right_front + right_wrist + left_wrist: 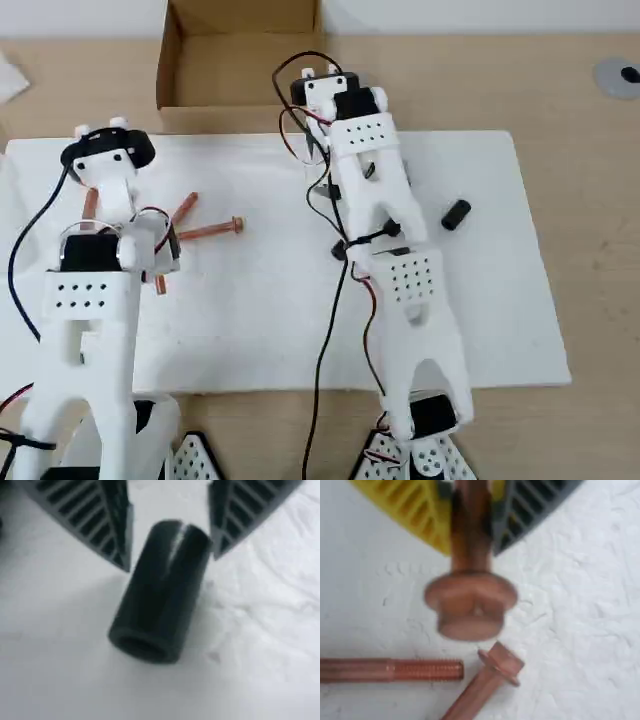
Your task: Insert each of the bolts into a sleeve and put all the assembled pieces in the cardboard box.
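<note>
White mat (250, 330) on a wooden table (590, 200), cardboard box (168, 60) beyond. My left gripper (471, 537) pinches a bolt (470, 605). My right gripper (170, 545) gapes around a sleeve (160, 595) lying flat.

Copper bolts (210, 230) lie scattered centre left, one bolt (470, 600) clamped in the left end effector (471, 545). A black sleeve (455, 214) lies on its side right of centre; the open cardboard box (170, 60) sits top centre.

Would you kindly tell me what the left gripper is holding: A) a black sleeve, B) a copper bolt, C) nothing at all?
B: in the left wrist view, the left gripper is shut on the shank of a copper bolt, whose head sticks out past it.
</note>
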`<state>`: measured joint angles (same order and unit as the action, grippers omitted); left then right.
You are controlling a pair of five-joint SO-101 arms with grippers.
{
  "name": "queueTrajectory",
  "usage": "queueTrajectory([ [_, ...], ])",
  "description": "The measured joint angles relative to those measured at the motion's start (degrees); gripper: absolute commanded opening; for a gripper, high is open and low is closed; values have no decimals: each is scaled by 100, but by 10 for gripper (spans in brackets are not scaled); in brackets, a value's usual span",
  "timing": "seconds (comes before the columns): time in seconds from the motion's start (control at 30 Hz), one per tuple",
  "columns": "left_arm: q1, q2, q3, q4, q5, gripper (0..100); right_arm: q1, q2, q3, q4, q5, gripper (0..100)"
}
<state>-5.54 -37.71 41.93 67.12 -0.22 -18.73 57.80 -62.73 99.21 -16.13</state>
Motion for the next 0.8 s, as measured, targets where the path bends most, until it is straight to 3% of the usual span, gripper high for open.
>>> queueTrajectory([
  [0.8, 0, -35, 176, 0, 35, 9, 0, 527, -255, -325, -413, 131],
])
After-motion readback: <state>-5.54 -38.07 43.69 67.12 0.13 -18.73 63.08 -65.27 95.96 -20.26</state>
